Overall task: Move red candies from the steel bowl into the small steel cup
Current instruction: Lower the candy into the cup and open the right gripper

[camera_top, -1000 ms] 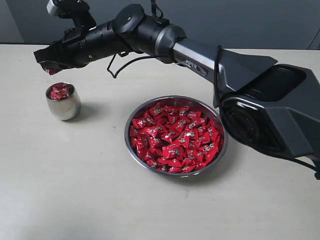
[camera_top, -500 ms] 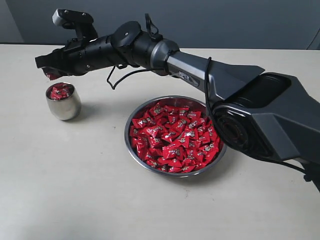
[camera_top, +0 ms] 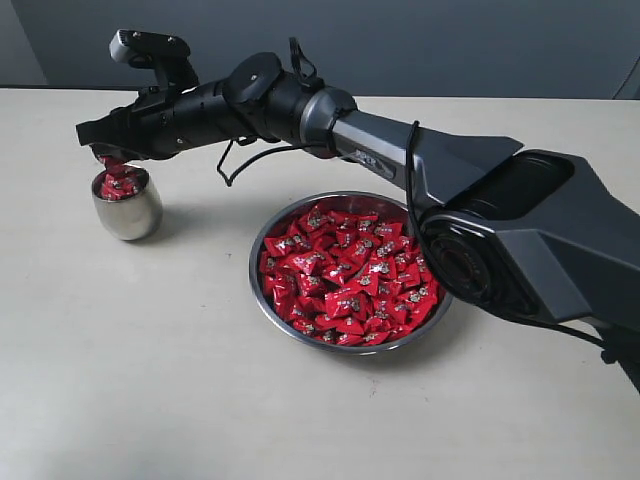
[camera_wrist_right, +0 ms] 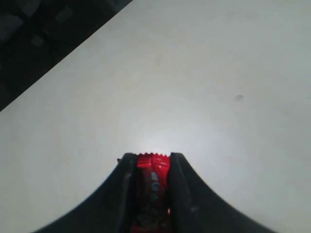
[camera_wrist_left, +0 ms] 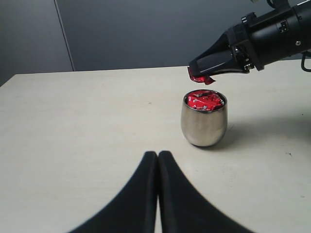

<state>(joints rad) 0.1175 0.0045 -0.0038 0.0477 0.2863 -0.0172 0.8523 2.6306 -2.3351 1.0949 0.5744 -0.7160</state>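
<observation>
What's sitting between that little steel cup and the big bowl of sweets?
Just bare table between the small steel cup and the steel bowl; the exterior view shows it.

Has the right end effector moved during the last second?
Yes. The right end effector, holding a red wrapped candy, has come down closer to the small rounded steel cup, which stands unmoved.
</observation>
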